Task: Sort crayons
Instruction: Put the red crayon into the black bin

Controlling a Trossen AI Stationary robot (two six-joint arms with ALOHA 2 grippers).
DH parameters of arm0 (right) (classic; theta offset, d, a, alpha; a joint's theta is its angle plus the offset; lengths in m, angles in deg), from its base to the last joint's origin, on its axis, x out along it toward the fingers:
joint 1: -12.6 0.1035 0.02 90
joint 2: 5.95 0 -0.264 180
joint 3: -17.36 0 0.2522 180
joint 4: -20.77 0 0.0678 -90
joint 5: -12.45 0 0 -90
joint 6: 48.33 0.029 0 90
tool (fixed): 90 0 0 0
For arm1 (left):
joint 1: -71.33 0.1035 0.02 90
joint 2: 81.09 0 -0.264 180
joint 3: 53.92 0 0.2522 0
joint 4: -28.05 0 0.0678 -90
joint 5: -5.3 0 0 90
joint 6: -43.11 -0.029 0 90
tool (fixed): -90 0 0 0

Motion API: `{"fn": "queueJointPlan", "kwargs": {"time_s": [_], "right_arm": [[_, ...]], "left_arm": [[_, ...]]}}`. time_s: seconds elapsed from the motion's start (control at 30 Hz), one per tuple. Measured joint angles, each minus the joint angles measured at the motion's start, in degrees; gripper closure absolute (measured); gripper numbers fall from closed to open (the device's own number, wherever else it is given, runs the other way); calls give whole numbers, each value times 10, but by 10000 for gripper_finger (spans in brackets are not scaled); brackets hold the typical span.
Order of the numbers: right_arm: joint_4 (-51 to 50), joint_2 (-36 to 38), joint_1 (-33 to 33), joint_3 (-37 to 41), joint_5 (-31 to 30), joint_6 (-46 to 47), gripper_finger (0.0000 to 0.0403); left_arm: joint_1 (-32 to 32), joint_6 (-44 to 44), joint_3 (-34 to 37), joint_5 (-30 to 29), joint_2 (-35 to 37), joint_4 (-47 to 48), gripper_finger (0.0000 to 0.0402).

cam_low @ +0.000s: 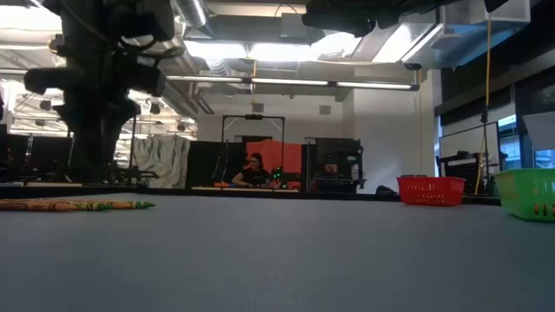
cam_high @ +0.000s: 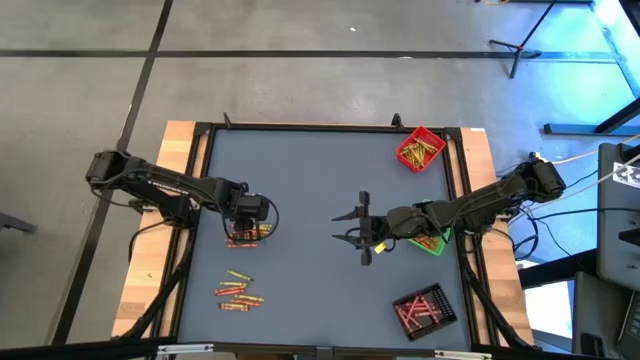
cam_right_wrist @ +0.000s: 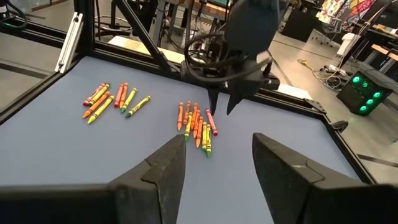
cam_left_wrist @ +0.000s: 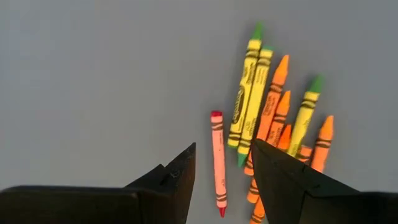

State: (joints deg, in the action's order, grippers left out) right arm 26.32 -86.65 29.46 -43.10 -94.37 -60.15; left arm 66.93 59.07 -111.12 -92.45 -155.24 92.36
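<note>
Two heaps of crayons lie flat on the grey table [cam_high: 310, 180]. The heap nearer the middle [cam_high: 248, 236] holds yellow, orange and greenish sticks [cam_left_wrist: 267, 118] and, a little apart, one red crayon [cam_left_wrist: 218, 158]. My left gripper [cam_high: 247, 226] points down over this heap, open, with its fingertips [cam_left_wrist: 224, 145] standing on either side of the red crayon and above it. The other heap [cam_high: 238, 292] lies toward the near edge. My right gripper [cam_high: 340, 227] waits open in mid-table, level and facing the left arm [cam_right_wrist: 219, 140].
A red tray [cam_high: 420, 148] with yellow crayons stands at the far right. A green tray [cam_high: 434, 242] sits under my right arm, and a black tray [cam_high: 425, 310] with red crayons stands near right. Bare table lies between the arms. A person sits far behind the table [cam_low: 254, 171].
</note>
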Motion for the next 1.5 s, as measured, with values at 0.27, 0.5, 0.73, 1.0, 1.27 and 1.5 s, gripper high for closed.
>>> {"fn": "queueJointPlan", "kwargs": {"time_s": [0.27, 0.5, 0.73, 1.0, 1.27, 1.5], "right_arm": [[-3, 0, 0, 0, 0, 0, 219], [-2, 0, 0, 0, 0, 0, 219], [-2, 0, 0, 0, 0, 0, 219], [-2, 0, 0, 0, 0, 0, 219], [-2, 0, 0, 0, 0, 0, 219], [-9, 0, 0, -1, 0, 0, 219]], "left_arm": [[29, 2, 21, 29, -55, -2, 262], [50, 2, 40, 30, -82, -4, 262], [65, -3, 52, 43, -85, -19, 267], [84, -22, 68, 67, -83, -35, 330], [85, -30, 58, 55, -84, -25, 396], [63, -31, 0, -38, -59, 55, 389]]}}
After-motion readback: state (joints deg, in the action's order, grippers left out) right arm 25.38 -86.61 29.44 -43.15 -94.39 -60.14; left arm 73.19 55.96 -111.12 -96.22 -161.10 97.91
